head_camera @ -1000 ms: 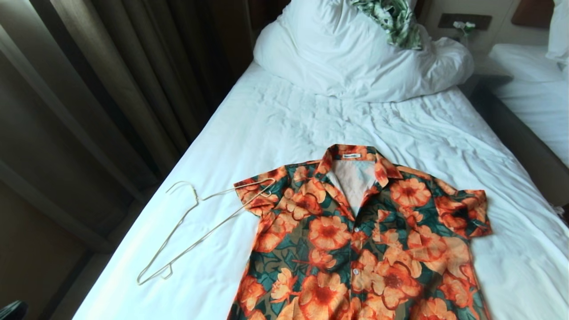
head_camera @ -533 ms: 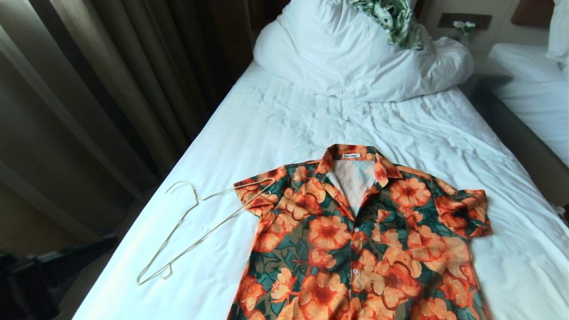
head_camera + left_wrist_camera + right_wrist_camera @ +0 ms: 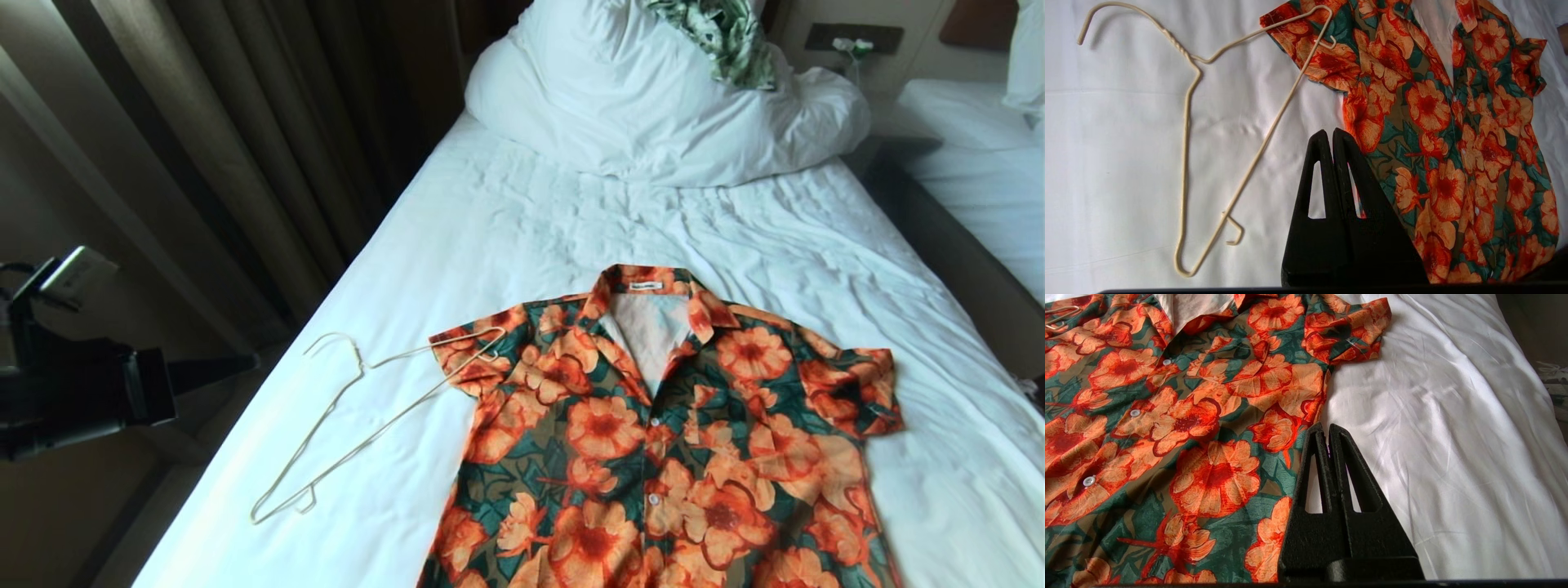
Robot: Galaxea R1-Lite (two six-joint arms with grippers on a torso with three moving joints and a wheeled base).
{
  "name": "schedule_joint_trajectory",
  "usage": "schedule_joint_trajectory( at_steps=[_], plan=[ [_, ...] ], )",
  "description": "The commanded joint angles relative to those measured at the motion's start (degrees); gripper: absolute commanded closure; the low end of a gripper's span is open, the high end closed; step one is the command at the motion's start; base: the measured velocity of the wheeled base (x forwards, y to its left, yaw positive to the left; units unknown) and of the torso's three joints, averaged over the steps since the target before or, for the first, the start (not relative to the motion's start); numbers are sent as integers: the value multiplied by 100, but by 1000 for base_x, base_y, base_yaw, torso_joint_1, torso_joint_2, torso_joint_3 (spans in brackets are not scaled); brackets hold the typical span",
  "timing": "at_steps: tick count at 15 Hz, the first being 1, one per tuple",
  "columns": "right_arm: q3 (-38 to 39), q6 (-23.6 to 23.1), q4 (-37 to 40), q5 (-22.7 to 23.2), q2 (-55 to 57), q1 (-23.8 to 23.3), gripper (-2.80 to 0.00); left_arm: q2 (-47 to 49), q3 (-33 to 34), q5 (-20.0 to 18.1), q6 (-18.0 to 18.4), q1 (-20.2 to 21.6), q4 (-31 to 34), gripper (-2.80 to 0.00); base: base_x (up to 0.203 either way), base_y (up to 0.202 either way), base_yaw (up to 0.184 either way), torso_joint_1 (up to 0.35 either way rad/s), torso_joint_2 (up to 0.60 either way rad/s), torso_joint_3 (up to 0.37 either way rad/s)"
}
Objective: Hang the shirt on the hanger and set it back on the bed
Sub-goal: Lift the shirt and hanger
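Note:
The shirt (image 3: pixel 653 441), orange flowers on dark green, lies flat and buttoned on the bed (image 3: pixel 571 220) with its collar toward the pillow. It also shows in both wrist views (image 3: pixel 1433 122) (image 3: pixel 1188 416). The cream wire hanger (image 3: pixel 360 365) (image 3: pixel 1186 122) lies to the shirt's left, one end resting on the sleeve. My left gripper (image 3: pixel 245 361) (image 3: pixel 1329 132) is shut and empty, raised beside the bed's left edge and aimed over the sheet between hanger and shirt. My right gripper (image 3: pixel 1327 430) is shut and empty, above the shirt's right hem, and is outside the head view.
A crumpled white duvet and pillow (image 3: pixel 620 106) fill the head of the bed, with a green leafy cloth (image 3: pixel 727 41) on top. Dark curtains (image 3: pixel 245 122) hang close on the left. A second bed (image 3: pixel 980 155) stands on the right across a narrow gap.
My left arm has moved into the head view at the left, beside the bed. The shirt and the hanger have not moved.

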Motion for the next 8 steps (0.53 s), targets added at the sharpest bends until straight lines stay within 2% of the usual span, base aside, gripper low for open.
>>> schedule_joint_trajectory(
  at_steps=[1, 4, 8],
  plan=[
    [1, 3, 2, -1, 2, 0, 0, 764, -88, -321, 143, 369, -3, 0, 0, 0, 0, 0, 0, 0],
    [1, 3, 2, -1, 2, 0, 0, 1571, -290, -622, 629, 724, -5, 0, 0, 0, 0, 0, 0, 0],
    [1, 3, 2, -1, 2, 0, 0, 2594, -615, -936, 1222, 974, -16, 0, 0, 0, 0, 0, 0, 0]
  ],
)
